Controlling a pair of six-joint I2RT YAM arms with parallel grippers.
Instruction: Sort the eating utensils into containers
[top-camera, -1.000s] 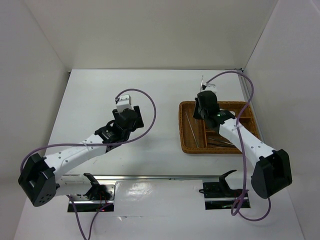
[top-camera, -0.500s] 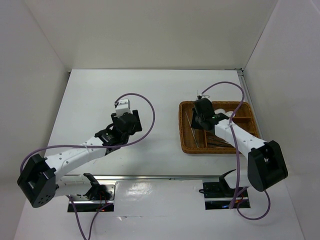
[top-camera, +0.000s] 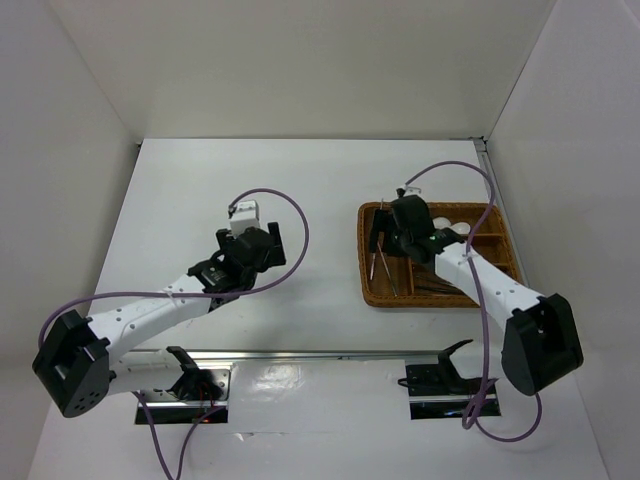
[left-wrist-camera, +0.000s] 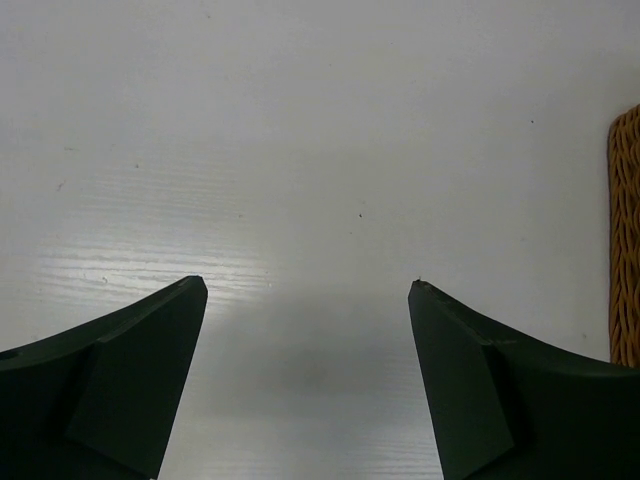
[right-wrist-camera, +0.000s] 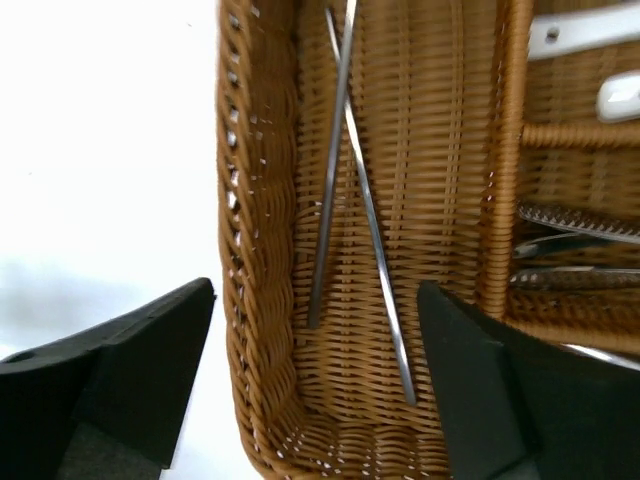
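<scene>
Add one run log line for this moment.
left gripper: open, over table | right gripper: open, over wicker tray long section | metal chopsticks: two, crossed, lying in that section

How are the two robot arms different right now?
The left arm reaches over bare white table; the right arm reaches over the wicker tray. Under the left jaws lies nothing; under the right jaws lie two crossed metal chopsticks. Both jaws stand open and empty.

a brown wicker tray (right-wrist-camera: 255, 250) holds the utensils. two thin metal chopsticks (right-wrist-camera: 341, 80) lie crossed in its long compartment; white spoons (right-wrist-camera: 585, 30) and silver forks (right-wrist-camera: 565, 245) lie in separate shorter compartments.
</scene>
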